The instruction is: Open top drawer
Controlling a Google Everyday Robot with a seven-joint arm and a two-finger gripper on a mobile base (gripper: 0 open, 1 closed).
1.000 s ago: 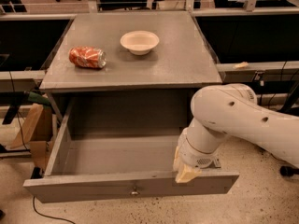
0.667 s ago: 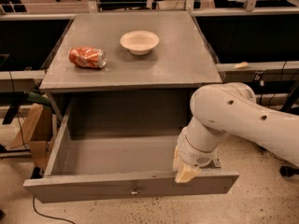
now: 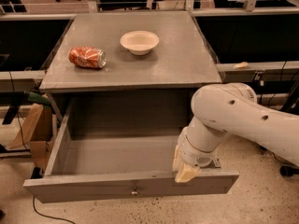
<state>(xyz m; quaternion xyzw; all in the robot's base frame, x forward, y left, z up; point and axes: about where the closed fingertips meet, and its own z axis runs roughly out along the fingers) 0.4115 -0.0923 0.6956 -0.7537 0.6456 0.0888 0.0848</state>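
Note:
The top drawer (image 3: 93, 185) is a wide grey box with a flat front and a small round knob (image 3: 134, 189) at its middle. It stands pulled far out from under the grey cabinet top (image 3: 177, 64), and its deep inside shows nothing in it. My gripper (image 3: 184, 169) hangs from the white arm (image 3: 243, 118) at the drawer's right end, its cream fingertips (image 3: 187, 173) resting on the top edge of the drawer front, well right of the knob.
A crushed red can (image 3: 87, 57) lies on its side on the cabinet top at the left. A white bowl (image 3: 139, 42) sits behind it near the middle. A cardboard box (image 3: 35, 129) stands on the floor at the left. Dark desks line the back.

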